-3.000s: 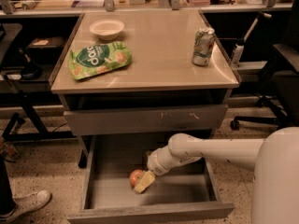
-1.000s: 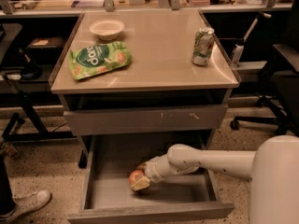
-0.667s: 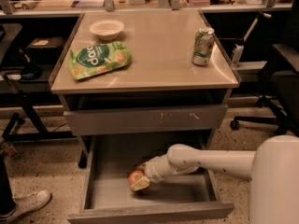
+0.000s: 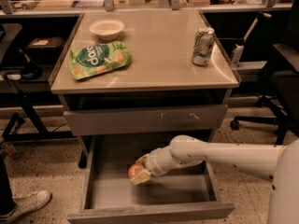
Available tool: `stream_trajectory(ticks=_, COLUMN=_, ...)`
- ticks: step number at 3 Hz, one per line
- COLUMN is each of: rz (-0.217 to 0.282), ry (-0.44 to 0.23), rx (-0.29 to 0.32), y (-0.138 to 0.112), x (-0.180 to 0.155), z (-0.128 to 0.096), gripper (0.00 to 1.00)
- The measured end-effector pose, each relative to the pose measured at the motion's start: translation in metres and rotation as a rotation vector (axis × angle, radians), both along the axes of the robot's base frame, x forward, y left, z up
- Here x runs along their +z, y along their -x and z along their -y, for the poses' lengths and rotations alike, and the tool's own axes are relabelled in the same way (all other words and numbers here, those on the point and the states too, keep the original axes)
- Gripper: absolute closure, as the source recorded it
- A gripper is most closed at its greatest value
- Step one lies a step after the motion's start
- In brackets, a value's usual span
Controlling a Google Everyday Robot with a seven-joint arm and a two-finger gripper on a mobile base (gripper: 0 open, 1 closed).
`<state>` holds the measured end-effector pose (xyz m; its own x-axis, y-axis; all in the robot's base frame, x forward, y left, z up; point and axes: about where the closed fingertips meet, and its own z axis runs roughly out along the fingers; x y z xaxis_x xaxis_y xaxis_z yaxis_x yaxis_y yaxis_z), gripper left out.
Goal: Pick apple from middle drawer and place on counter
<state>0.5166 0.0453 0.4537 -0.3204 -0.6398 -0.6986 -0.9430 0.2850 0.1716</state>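
The red-orange apple [image 4: 135, 171] is inside the open middle drawer [image 4: 149, 213], left of its centre, just above the grey floor. My gripper [image 4: 141, 172] comes in from the right on the white arm and is shut on the apple. The beige counter [image 4: 154, 50] lies above the drawers. The closed drawer front with white scratch marks [image 4: 145, 119] sits between the counter and the open drawer.
On the counter are a white bowl [image 4: 106, 28] at the back left, a green snack bag [image 4: 99, 59] at the left and a soda can [image 4: 202, 46] at the right. A cluttered workbench runs behind. A chair base [image 4: 261, 120] stands right, a shoe [image 4: 25, 204] at the lower left.
Since three seconds ago my gripper has moved slightly up at the apple and closed on it. The apple now sits slightly higher in the drawer.
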Motion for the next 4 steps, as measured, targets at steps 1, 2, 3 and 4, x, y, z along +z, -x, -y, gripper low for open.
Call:
stream_trajectory(ticks=1, rz=0.022, ry=0.028, rx=-0.006, y=0.001, x=0.047, z=0.007, gripper=1.00)
stream_trajectory(ticks=2, rz=0.066, ry=0.050, rx=0.002, y=-0.001, x=0.085, z=0.010, gripper=1.00)
stream_trajectory(ticks=3, rz=0.073, ry=0.052, rx=0.003, y=-0.002, x=0.089, z=0.010, gripper=1.00)
stream_trajectory(ticks=4, rz=0.091, ry=0.056, rx=0.004, y=-0.001, x=0.111, z=0.009, gripper=1.00)
